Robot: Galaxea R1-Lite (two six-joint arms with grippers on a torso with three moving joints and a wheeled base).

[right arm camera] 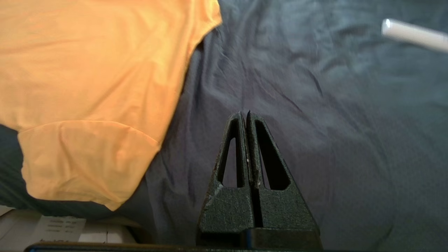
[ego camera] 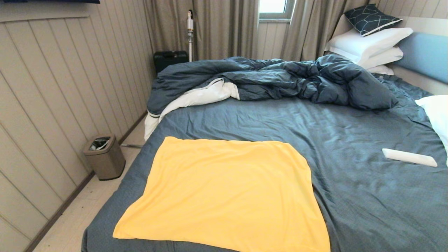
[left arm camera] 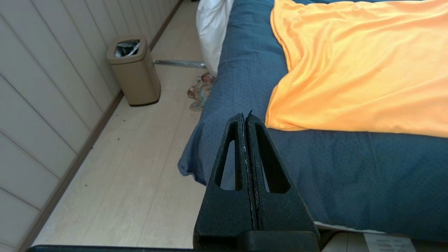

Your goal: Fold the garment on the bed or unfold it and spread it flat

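Observation:
The yellow-orange T-shirt [ego camera: 227, 192] lies smooth on the near left part of the bed [ego camera: 350, 196], as a broad rectangle. One short sleeve hangs over the front mattress edge in the right wrist view [right arm camera: 87, 157]. My left gripper [left arm camera: 245, 115] is shut and empty, hovering off the bed's near left corner, close to the shirt's corner [left arm camera: 280, 120]. Above bare sheet to the right of the shirt, my right gripper [right arm camera: 244, 113] is also shut and holds nothing. Neither arm shows in the head view.
A crumpled dark blue duvet with white lining [ego camera: 273, 82] fills the far side of the bed. White pillows [ego camera: 367, 43] lean on the headboard at the right. A white remote-like bar [ego camera: 408, 157] lies on the sheet. A beige bin [ego camera: 104, 157] stands on the floor at left.

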